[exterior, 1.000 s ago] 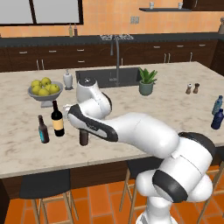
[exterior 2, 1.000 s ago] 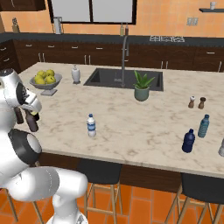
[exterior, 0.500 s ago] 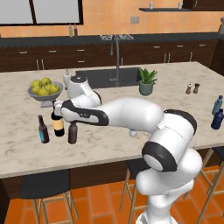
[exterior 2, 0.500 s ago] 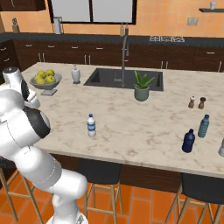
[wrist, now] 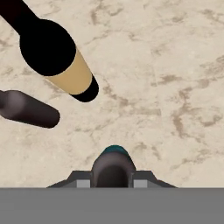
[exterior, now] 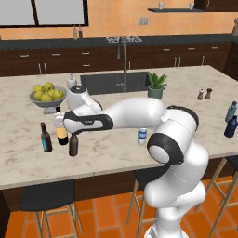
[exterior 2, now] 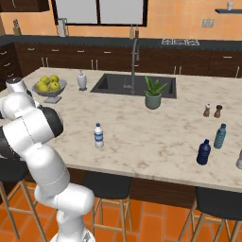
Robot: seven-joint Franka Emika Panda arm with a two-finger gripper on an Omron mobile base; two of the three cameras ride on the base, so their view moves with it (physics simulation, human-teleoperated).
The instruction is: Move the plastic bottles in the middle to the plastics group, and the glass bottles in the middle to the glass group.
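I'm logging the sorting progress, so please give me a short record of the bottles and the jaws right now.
jaws: shut on the top of the long brown bottle
long brown bottle: upright, next to the wine bottle and the teal-label bottle
clear bottle: alone mid-counter, not yet sorted
navy bottle: beside the teal-blue bottle, not touching

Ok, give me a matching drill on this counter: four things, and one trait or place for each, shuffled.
Things:
1. wine bottle
2. clear bottle
3. plant
4. bowl

Traits:
A. holds yellow fruit
B. tan label
C. blue cap
D. stands beside the sink

Pairs: 1-B, 2-C, 3-D, 4-A
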